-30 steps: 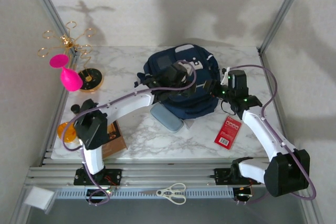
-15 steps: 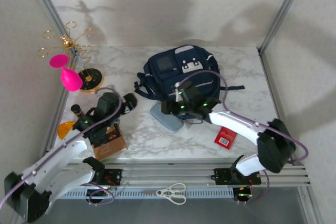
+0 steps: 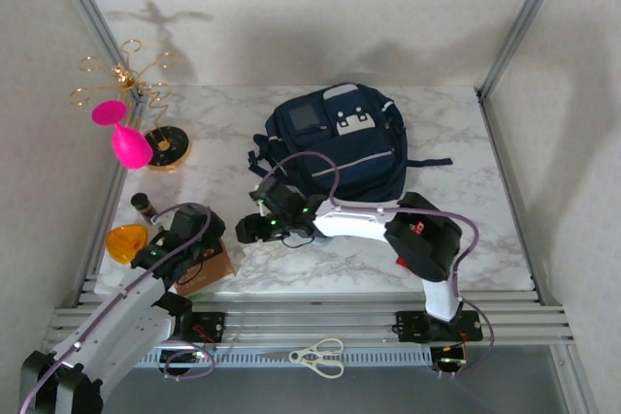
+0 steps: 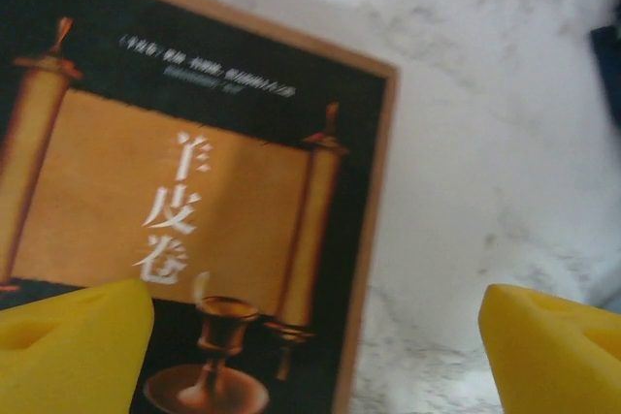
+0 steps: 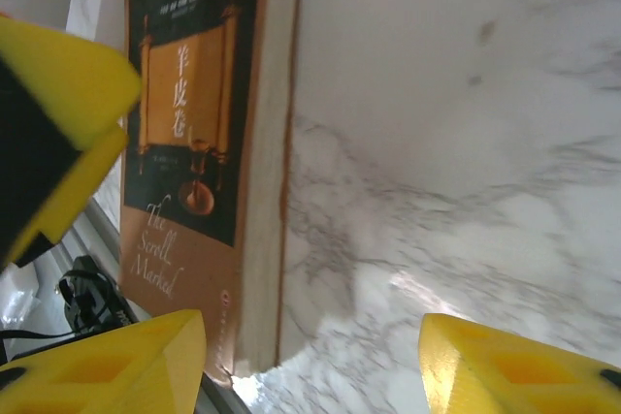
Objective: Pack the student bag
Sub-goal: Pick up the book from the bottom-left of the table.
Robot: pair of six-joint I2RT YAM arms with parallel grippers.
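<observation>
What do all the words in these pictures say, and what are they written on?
"羊皮卷": large pale characters on the book cover.
"The Scroll Marked": slanted script lower on the same cover, seen from the right wrist.
Small white line along the cover's top: too blurred to read.
Patches on the student bag: too small to read.

One bag (image 3: 340, 147), one book (image 4: 194, 172) (brown-edged), one scissors (image 3: 318, 357).

Robotics test cell, folks: plain white panels (image 3: 340, 7) framed by aluminium posts (image 3: 524, 16), a slotted metal rail (image 3: 310, 317) behind the jaws, and a marble-look surface (image 3: 456, 133) right beneath them.
</observation>
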